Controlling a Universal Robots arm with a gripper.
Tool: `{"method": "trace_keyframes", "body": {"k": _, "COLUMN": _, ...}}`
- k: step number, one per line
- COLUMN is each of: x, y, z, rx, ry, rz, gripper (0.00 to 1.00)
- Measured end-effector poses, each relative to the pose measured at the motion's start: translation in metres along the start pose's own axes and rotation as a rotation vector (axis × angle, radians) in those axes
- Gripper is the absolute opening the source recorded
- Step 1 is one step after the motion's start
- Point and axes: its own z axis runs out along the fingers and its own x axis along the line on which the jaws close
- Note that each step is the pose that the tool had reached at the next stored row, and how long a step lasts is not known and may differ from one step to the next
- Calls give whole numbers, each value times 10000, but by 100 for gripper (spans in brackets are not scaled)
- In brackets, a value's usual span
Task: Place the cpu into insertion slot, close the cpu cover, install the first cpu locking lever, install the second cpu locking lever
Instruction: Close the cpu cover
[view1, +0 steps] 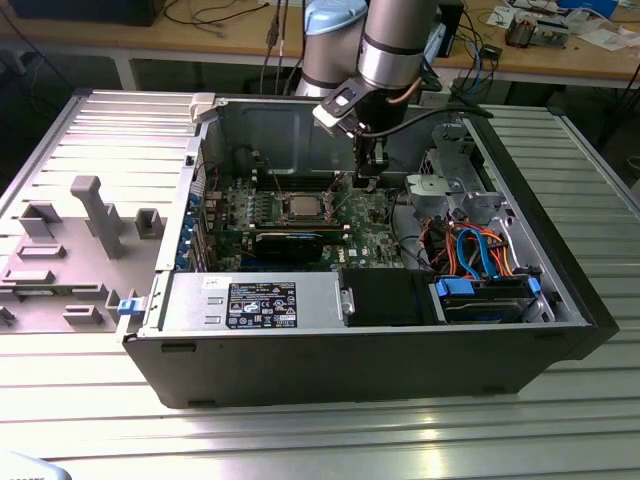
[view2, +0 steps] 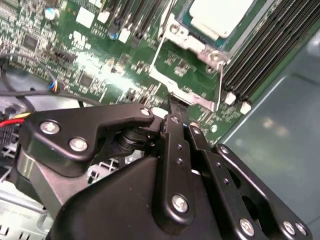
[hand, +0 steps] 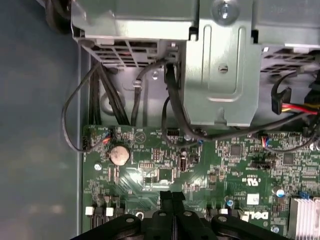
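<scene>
Your gripper (view2: 181, 117), jaws together, hovers at the edge of the cpu cover (view2: 197, 47). It is probably best to swing the cover down slowly, in 1 smooth arc.

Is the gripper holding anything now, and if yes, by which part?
Nothing, it seems: the gripper has its fingers shut together with nothing between them, and its tips are close to the silver rim of the insertion slot.

In the second wrist view we are seeing the cpu (view2: 220, 15) running off the picture's edge, while the gripper (view2: 180, 117) is hiding part of the cover's (view2: 192, 47) rim. In the exterior view the arm (view1: 395, 40) is being cut off by the edge above.
</scene>
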Motion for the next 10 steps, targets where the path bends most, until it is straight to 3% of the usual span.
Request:
{"method": "trace_keyframes", "body": {"k": 6, "x": 11, "y": -261, "z": 13, "rx": -15, "ry": -1, "rz": -1, "gripper": 11}}
{"method": "trace_keyframes", "body": {"k": 10, "x": 16, "y": -364, "z": 25, "rx": -16, "ry": 1, "rz": 0, "gripper": 11}}
